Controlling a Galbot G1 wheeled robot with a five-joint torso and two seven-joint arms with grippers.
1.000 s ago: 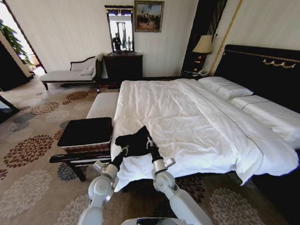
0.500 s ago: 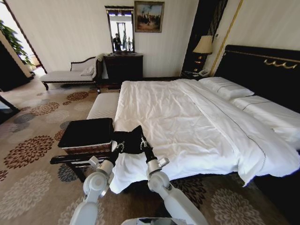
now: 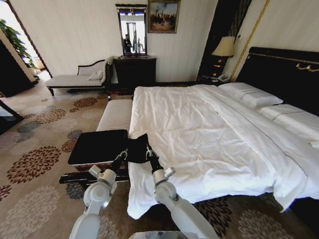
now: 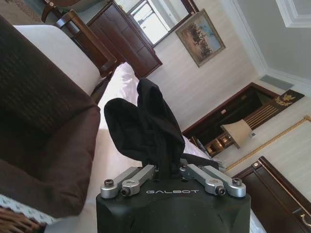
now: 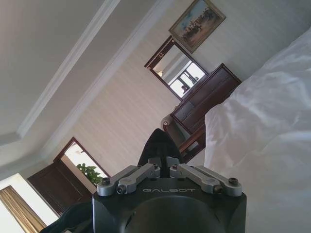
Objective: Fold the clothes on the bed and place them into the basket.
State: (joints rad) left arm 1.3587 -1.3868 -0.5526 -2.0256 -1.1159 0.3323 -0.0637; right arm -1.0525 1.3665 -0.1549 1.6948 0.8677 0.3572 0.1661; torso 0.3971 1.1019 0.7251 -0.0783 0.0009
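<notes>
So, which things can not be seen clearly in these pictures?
- T-shirt: bunched between the left gripper and right gripper in the head view, so its lettering and fold are hidden.
- Basket: head view; the shirt covers its near right corner and the legs of the bench under it are barely visible.
- Bed: right side cut off by the head view's edge.
- Right gripper's hold: in the right wrist view its own body hides part of the cloth.

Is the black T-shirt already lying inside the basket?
No: in the head view the T-shirt is held up between the left gripper and right gripper, at the bed-side edge of the basket.
</notes>
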